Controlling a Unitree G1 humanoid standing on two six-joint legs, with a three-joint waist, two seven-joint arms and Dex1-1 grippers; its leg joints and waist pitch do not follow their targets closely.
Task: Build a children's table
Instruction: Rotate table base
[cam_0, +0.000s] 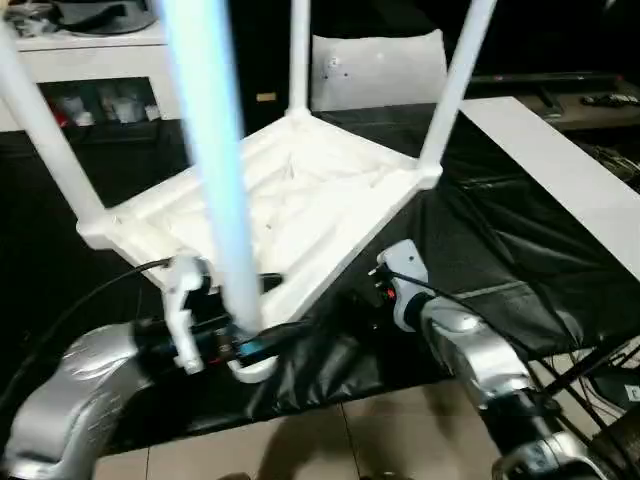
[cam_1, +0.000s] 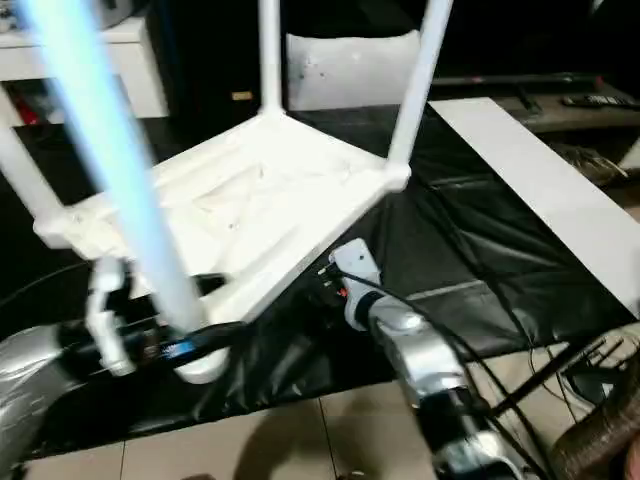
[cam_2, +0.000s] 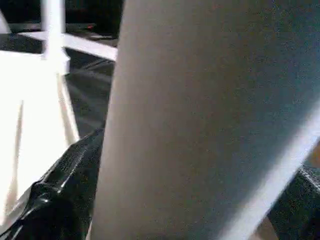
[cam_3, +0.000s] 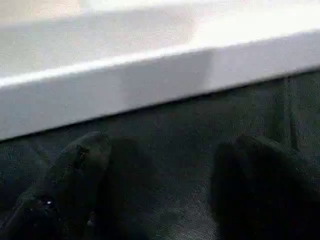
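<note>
Fingers (cam_3: 85, 175) wide apart, nothing held.

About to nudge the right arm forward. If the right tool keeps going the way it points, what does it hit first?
Probably the tabletop's white side edge: the right tool, fingers apart, points at it over the black sheet. Depth is unclear.

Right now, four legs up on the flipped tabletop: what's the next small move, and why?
Probably press the near leg down into its corner socket. The tabletop lies underside up on the black sheet; the left hand sits at that leg's base, and the right hand is open, empty.
</note>
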